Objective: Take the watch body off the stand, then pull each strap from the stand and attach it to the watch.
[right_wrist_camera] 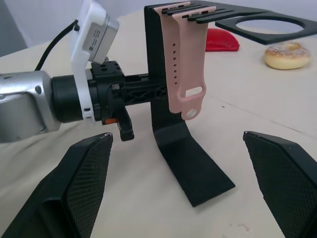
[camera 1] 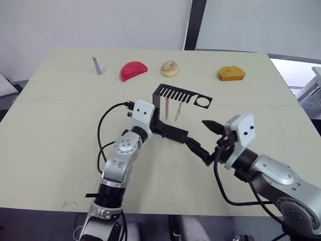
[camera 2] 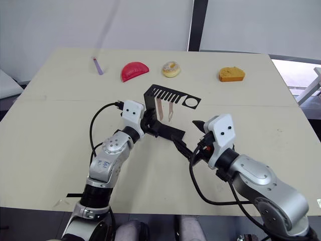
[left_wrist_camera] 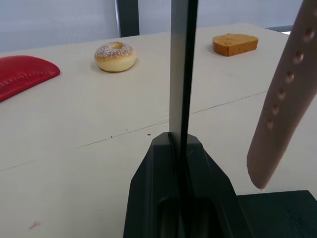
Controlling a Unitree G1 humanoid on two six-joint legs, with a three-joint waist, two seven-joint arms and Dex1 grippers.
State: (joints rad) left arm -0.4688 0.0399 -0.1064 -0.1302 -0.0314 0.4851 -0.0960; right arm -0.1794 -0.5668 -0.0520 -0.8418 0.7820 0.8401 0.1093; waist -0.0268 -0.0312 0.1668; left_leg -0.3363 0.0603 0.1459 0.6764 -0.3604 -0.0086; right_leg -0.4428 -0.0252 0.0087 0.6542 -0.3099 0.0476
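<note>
The stand (camera 1: pixel 170 113) is set near the middle of the table (camera 1: pixel 60 130), with its flat base toward the near edge and its slotted arm reaching toward the right edge, ending in an empty ring. The upright of the stand is clamped by the left gripper (camera 2: pixel 146 125), whose fingers are closed on the thin metal sheet, as is shown edge-on in the left wrist view. The right gripper (right_wrist_camera: pixel 185 186) is held wide open just in front of the base, touching nothing.

Two straps (right_wrist_camera: pixel 181 64) are hung side by side from the slots at the upright end of the arm, their free ends dangling above the base. The watch body cannot be made out on the stand or in either gripper, so its place cannot be told.

The straps are judged to be light, soft and bendy, likely rubbery enough not to slip between the fingers. A strap would best be pinched on its flat faces, low down but above the buckle loop, and drawn out along the slot rather than straight down. The stand is judged light and easily tipped, so the steadying hold on the upright seems needed. The thin comb teeth could be bent by a hard tug.
</note>
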